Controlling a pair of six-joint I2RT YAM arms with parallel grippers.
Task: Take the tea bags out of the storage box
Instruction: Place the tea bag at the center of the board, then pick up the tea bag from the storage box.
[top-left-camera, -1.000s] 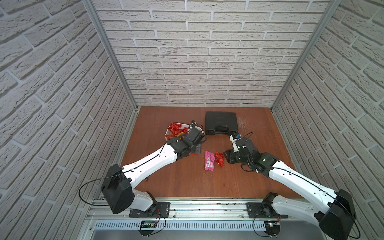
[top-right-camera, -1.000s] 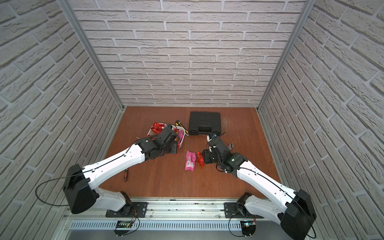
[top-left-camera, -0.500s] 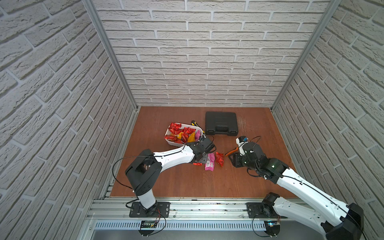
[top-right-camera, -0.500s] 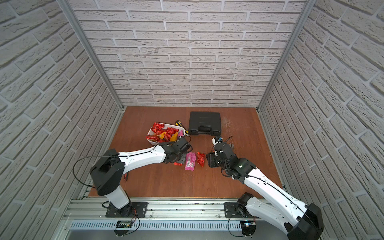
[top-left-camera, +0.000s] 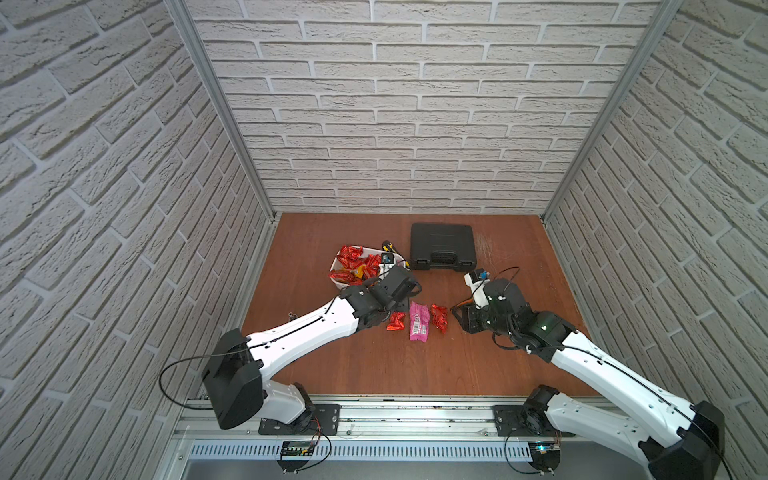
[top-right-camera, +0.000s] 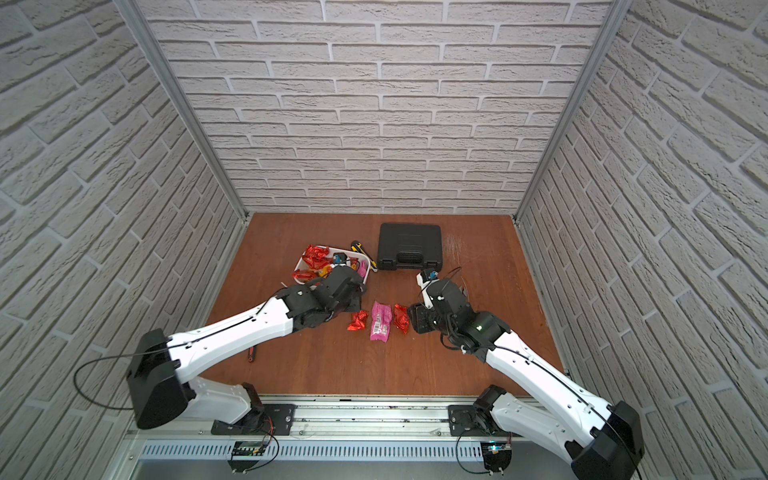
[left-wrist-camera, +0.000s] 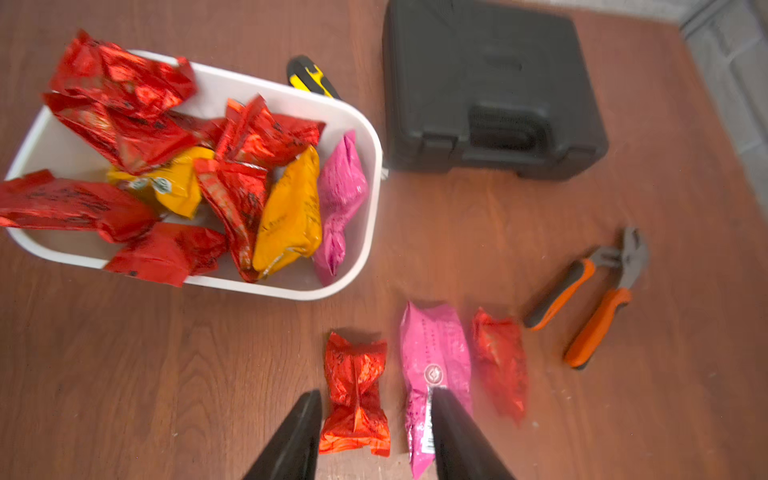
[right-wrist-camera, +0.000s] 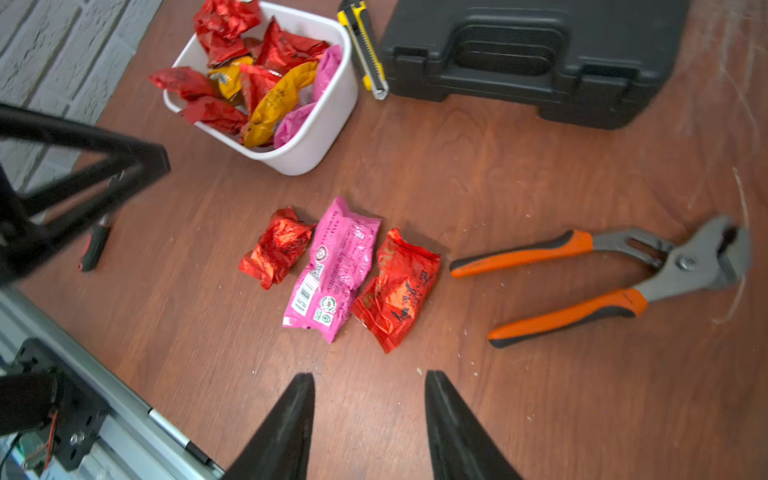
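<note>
The left gripper hangs, jaws apart and empty, well above the table. The right gripper is spread too, holding nothing.

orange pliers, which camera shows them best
The right wrist view: the pliers lie whole and large, handles spread. The left wrist view shows them smaller and blurrier; in both top views the right arm hides them almost wholly.
</note>
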